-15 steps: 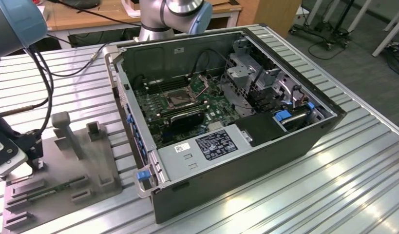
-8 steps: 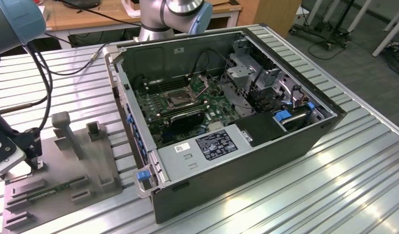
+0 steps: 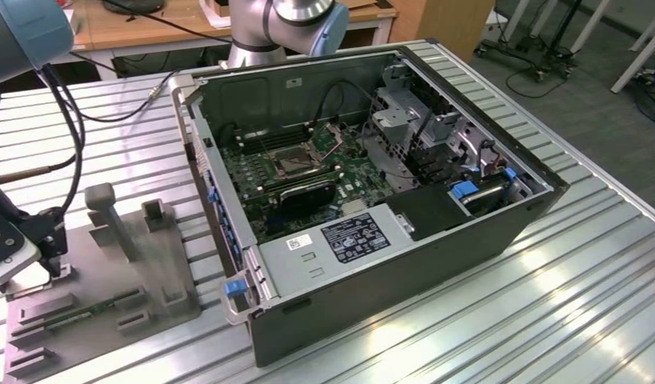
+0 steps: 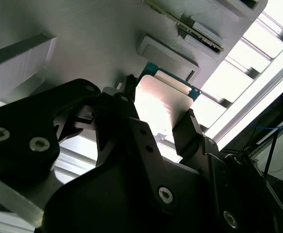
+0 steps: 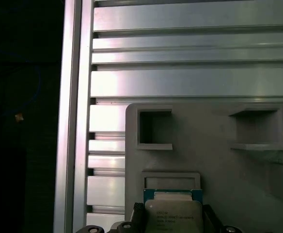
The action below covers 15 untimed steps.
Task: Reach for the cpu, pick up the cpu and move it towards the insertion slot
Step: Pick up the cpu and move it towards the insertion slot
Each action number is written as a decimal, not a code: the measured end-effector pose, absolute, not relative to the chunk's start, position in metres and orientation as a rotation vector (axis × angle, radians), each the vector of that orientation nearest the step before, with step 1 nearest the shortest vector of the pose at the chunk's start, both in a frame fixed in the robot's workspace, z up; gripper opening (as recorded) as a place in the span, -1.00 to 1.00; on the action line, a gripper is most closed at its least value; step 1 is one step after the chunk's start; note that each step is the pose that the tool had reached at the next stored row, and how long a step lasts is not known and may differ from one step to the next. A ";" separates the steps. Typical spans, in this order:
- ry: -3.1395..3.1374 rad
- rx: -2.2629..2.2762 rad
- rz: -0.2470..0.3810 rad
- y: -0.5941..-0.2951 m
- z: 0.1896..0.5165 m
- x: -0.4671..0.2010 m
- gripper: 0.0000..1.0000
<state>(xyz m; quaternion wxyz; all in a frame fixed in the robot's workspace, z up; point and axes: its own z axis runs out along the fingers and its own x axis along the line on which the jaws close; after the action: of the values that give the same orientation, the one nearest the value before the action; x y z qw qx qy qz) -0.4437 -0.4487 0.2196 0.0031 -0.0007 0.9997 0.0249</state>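
Cpu point(image 5: 173, 218) is sitting right between the gripper point(image 4: 158, 110) fingers point(image 4: 189, 131) in both wrist views. Its pale metal lid faces up and a thin green edge of its board peeks out round the lid. The fingers look pulled in against two opposite side edges of it, so I'd call that a hold. I honestly can't tell whether it's off the grey plate point(image 5: 219, 165) yet or resting on it. Just past it on the plate there's a shallow square pocket point(image 5: 170, 181), then two deeper square recesses point(image 5: 153, 128), then the ribbed aluminium table point(image 5: 180, 82).

Handling-wise, my guess is it's light and totally stiff, so weight is no issue. The lid is smooth metal though, and the only grip area is those thin edges, so it could slip or twist if the squeeze is off-centre. The underside is likely the delicate part, so the side edges look like the only sane place to grab it, keeping it flat.

In the exterior view the gripper is at the far left edge of the frame, over the plate in the lower left. The open computer case point(image 3: 413, 264) takes up the middle of the frame. The insertion slot point(image 3: 296, 165), the dark square with the metal frame on the green motherboard point(image 3: 247, 172), is a bit left of centre inside it, well apart from the cpu.
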 end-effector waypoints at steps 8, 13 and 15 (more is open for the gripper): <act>3.135 -0.002 0.078 -0.449 0.221 -0.444 0.08; 3.135 -0.002 0.079 -0.449 0.222 -0.444 0.08; 3.135 -0.002 0.078 -0.449 0.222 -0.444 0.08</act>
<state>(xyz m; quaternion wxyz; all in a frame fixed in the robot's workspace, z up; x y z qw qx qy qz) -0.4437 -0.4487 0.2225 0.0028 -0.0007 0.9997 0.0249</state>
